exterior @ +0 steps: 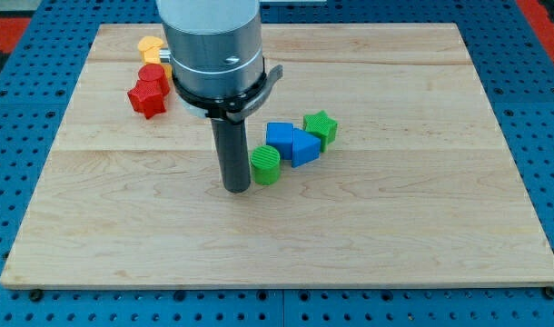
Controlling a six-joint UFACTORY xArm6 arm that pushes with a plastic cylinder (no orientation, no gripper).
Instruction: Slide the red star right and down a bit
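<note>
The red star [146, 98] lies near the board's upper left. A red cylinder [153, 76] touches it just above. My rod comes down from the arm's grey body, and my tip [237, 188] rests on the board near the middle. The tip is well right of and below the red star, apart from it. It stands just left of a green cylinder [266, 164], close to or touching it.
A yellow block [150, 47] sits above the red cylinder, and another yellow piece [167, 71] peeks out beside the arm. A blue cube [280, 136], a blue triangle [302, 146] and a green star [320, 127] cluster right of the tip. The wooden board [395, 218] lies on a blue pegboard.
</note>
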